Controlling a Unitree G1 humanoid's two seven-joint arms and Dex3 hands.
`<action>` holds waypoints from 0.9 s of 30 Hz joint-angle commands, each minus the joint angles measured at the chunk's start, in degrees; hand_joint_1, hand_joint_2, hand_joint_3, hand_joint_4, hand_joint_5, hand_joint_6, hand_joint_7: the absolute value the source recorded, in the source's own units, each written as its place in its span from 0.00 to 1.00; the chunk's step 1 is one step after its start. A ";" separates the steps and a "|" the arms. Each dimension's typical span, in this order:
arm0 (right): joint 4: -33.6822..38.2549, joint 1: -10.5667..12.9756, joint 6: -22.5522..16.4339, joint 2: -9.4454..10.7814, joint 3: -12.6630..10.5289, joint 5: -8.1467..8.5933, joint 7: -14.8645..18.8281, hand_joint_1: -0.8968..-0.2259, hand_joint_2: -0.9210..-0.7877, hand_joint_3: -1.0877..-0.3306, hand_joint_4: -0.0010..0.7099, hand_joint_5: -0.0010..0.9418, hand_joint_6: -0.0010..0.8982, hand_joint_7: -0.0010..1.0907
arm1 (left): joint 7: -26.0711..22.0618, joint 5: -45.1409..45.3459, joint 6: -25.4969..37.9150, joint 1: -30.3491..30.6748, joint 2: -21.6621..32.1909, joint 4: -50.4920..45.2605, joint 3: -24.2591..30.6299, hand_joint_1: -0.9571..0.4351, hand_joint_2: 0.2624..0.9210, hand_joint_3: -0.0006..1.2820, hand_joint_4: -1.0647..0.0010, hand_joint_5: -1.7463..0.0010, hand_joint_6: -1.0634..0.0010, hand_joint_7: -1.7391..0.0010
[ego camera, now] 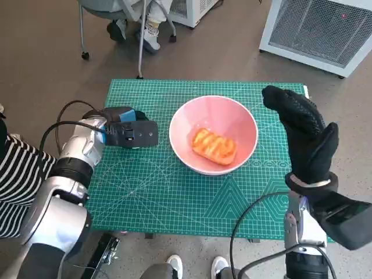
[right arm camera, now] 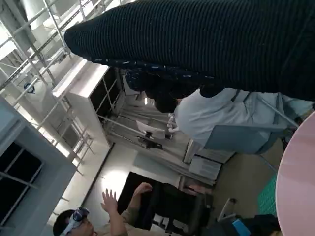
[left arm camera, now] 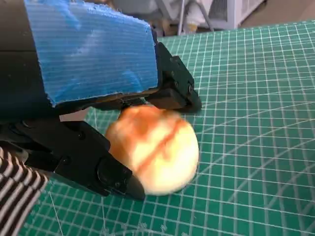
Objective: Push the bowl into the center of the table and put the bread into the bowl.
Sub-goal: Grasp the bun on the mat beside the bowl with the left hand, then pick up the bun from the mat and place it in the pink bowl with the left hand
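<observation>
So the green tabletop (ego camera: 174,197) is the big thing here, and the pink bowl (ego camera: 213,135) sits about mid-table, between the two hands. One piece of bread (ego camera: 214,146) already lies in the bowl, long axis running diagonally. The right hand (ego camera: 302,133) hangs in the air just to the bowl's right, fingers together and slightly curled, holding nothing. The left hand (ego camera: 129,132) is low on the tabletop to the bowl's left, and the left wrist view shows it gripping a round bread roll (left arm camera: 153,150). My guess: that roll just needs to travel right, and the left hand is clearly nearer.
</observation>
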 commanded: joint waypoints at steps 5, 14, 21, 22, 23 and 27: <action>0.11 1.58 0.86 0.31 0.02 -0.38 -0.53 0.31 0.00 0.46 0.27 0.00 0.11 0.36 | 6.92 -0.44 -1.56 0.16 2.01 -2.66 1.31 0.69 0.99 0.02 0.26 0.38 0.39 0.37; 0.26 1.31 0.98 0.45 0.15 -0.51 -0.58 0.31 0.00 0.46 0.27 0.00 0.11 0.36 | 11.38 -3.47 -5.38 0.72 4.36 -10.42 5.56 0.69 1.00 0.02 0.26 0.36 0.39 0.39; 0.44 1.20 0.97 0.45 0.15 -0.47 -0.50 0.31 0.00 0.46 0.27 0.00 0.11 0.36 | 10.05 -6.71 -6.60 3.80 6.55 -24.27 10.24 0.69 1.00 0.02 0.26 0.37 0.40 0.36; 0.47 1.20 0.96 0.46 0.16 -0.45 -0.47 0.31 0.00 0.46 0.27 0.00 0.11 0.36 | 9.64 -7.22 -6.55 4.38 6.77 -26.57 10.95 0.69 1.00 0.02 0.27 0.37 0.40 0.36; 0.58 1.17 0.92 0.45 0.14 -0.35 -0.39 0.31 0.00 0.46 0.27 0.00 0.11 0.36 | 9.11 -8.00 -6.42 5.20 6.93 -30.02 11.88 0.69 1.00 0.02 0.27 0.38 0.40 0.35; 0.99 1.06 0.79 0.49 0.11 -0.06 -0.11 0.31 0.00 0.46 0.27 0.00 0.11 0.36 | 7.46 -10.14 -5.88 8.04 6.75 -40.08 14.56 0.69 1.00 0.02 0.27 0.39 0.41 0.33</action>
